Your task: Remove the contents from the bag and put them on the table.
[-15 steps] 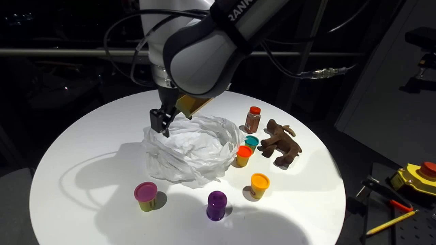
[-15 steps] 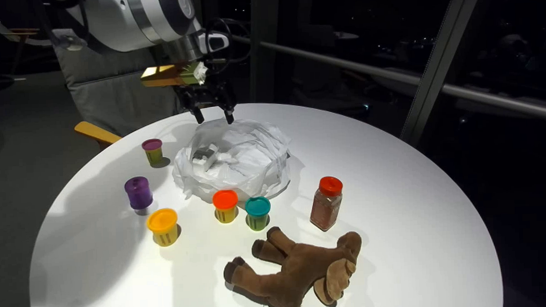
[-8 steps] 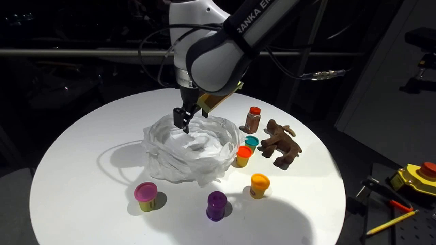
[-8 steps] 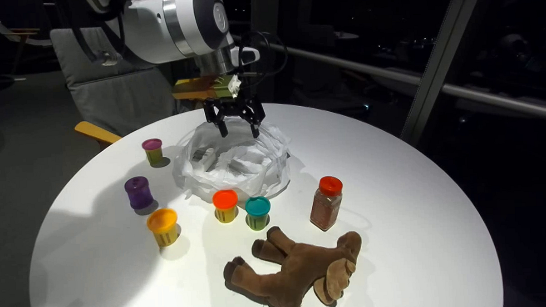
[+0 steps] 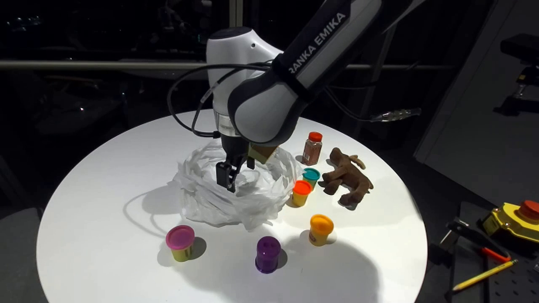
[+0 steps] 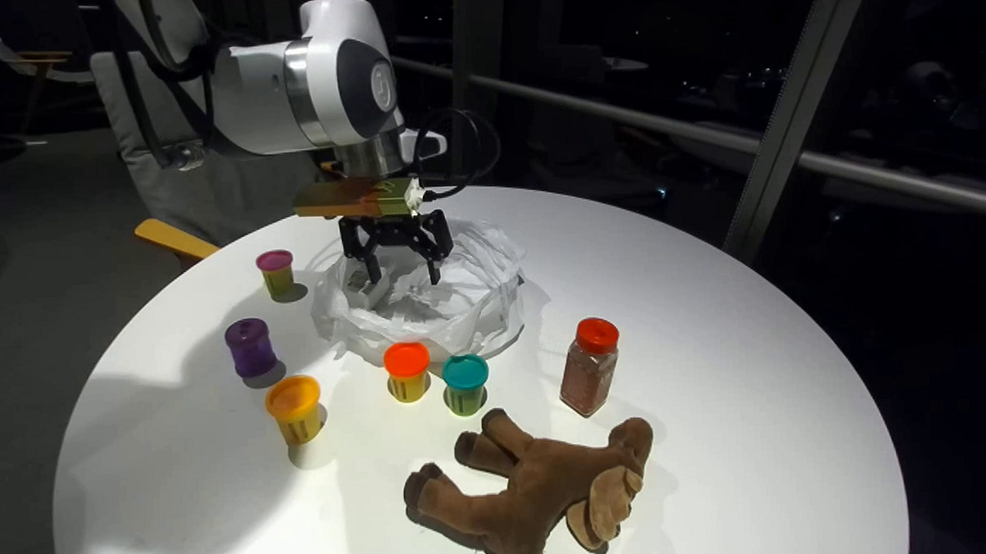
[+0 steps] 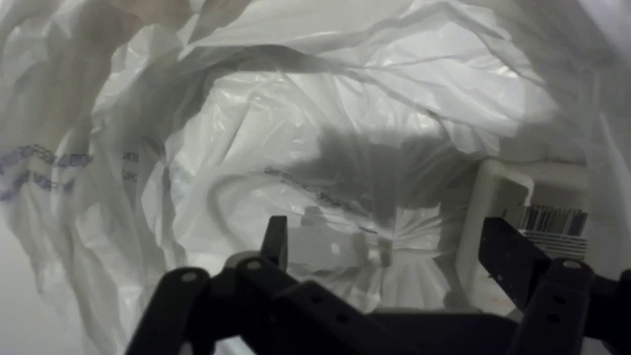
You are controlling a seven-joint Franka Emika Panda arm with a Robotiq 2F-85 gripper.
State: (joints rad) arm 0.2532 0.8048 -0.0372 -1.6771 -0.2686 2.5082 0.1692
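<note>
At the mouth of the bag (image 6: 482, 330) the jaws were spread with nothing held, and inside, near its wall, a white box (image 7: 547, 222) was seen, judged light, stiff and slick, best gripped across its narrower width.

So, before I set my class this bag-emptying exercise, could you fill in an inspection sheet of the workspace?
Surface: round white table, shadows across it.
Job's things: bag crumpled, mouth open, a white barcoded item inside; moose toy on its side; red-capped bottle, pink-lidded cup, purple cup, yellow cup, orange-lidded cup and teal-lidded cup standing on the table.
Clutter: pencil-like yellow stick and red-topped yellow box at a side stand.
Tool: open, over or just inside the bag's mouth, nothing between its jaws.
Cables: black cables loop beside the arm.
Surroundings: grey chair beyond the table, metal rail against a dark background.
</note>
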